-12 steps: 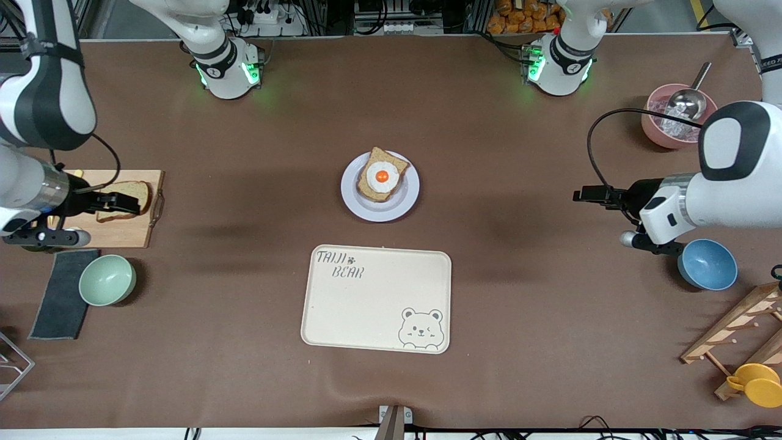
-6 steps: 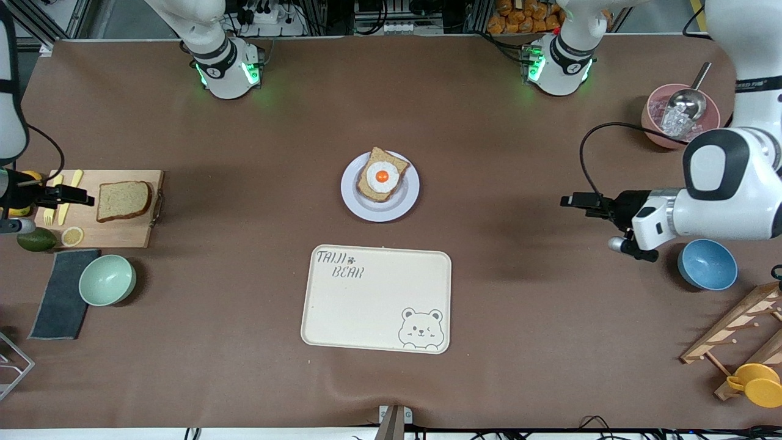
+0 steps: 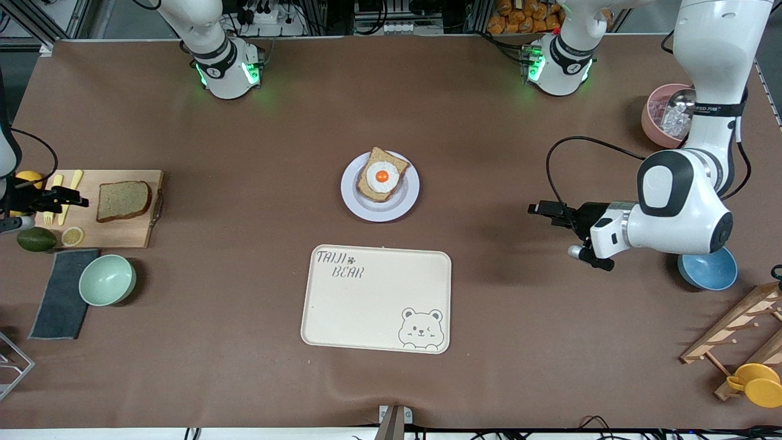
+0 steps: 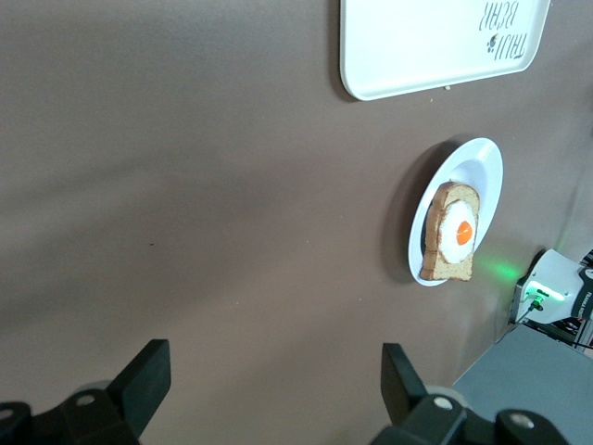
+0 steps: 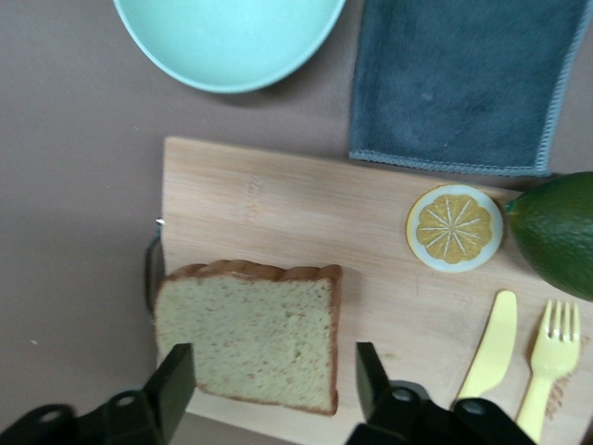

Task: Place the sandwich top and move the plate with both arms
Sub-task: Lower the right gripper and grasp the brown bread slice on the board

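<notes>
The sandwich top [image 3: 123,200] [image 5: 250,334], a plain brown slice, lies flat on a wooden cutting board [image 3: 116,233] at the right arm's end of the table. My right gripper [image 3: 74,198] [image 5: 273,375] hovers over the board's outer end, open and holding nothing; in the right wrist view its fingers [image 5: 176,380] frame the slice. The pale plate [image 3: 380,211] [image 4: 486,162] sits mid-table with the egg-topped slice [image 3: 382,176] [image 4: 454,232] on it. My left gripper [image 3: 534,209] [image 4: 273,385] is open over bare table toward the left arm's end, pointing at the plate.
A cream bear tray [image 3: 366,305] lies nearer the front camera than the plate. By the board are a mint bowl [image 3: 107,280], grey cloth [image 3: 61,293], avocado [image 3: 35,239], lemon slice [image 3: 73,235], yellow knife and fork. Blue bowl [image 3: 708,272], pink bowl [image 3: 657,119] and wooden rack [image 3: 739,330] stand at the left arm's end.
My right gripper has drawn back from the sandwich top to the board's outer end, leaving the slice lying there. My left gripper has moved in toward the plate.
</notes>
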Robot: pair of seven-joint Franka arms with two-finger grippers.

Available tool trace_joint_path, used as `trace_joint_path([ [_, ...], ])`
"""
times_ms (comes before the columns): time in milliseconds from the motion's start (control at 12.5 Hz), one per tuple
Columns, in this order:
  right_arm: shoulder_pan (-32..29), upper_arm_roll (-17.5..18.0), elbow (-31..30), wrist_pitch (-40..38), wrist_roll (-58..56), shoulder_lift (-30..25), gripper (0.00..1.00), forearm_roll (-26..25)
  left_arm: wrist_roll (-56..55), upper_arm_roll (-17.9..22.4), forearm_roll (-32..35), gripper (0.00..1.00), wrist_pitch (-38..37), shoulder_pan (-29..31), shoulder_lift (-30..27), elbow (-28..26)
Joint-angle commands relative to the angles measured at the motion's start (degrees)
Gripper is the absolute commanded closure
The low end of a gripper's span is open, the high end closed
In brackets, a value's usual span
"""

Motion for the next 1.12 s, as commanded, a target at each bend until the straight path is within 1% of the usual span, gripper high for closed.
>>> trace_joint_path([
  [0,-4.2,1.3,1.8,0.7,-9.4,3.9,0.33,4.8,0.2,0.1,-1.3,0.00,0.5,0.5,-0.9,-0.7],
  [80,-4.9,1.2,2.0,0.7,-11.8,5.5,0.36,6.8,0.2,0.1,-1.3,0.00,0.5,0.5,-0.9,-0.7],
  [161,-5.4,1.2,2.0,0.7,-11.6,6.2,0.45,7.2,0.2,0.1,-1.3,0.00,0.5,0.5,-0.9,-0.7],
  [241,-5.5,1.1,2.1,0.7,-11.6,6.4,0.47,7.2,0.2,0.1,-1.3,0.00,0.5,0.5,-0.9,-0.7],
  [482,-6.4,1.2,2.2,1.2,-11.6,8.4,0.47,7.3,0.2,0.1,-1.3,0.00,0.5,0.3,-1.0,-0.7],
  [562,-6.6,1.2,2.1,1.6,-11.6,8.6,0.50,7.3,0.1,0.1,-1.3,0.00,0.5,0.4,-1.0,-0.7],
  [723,-6.8,1.2,2.3,1.9,-12.3,9.3,0.51,7.3,0.1,0.1,-3.6,0.00,0.5,0.7,-0.6,-0.8],
  [964,-7.8,1.2,3.3,2.1,-12.4,10.5,0.53,7.3,0.0,0.1,-4.0,0.00,0.6,0.2,-0.1,-0.9],
  [1044,-7.9,1.2,3.6,2.1,-12.4,10.6,0.57,7.3,0.0,0.1,-4.0,0.00,0.7,0.1,-0.2,-0.8],
])
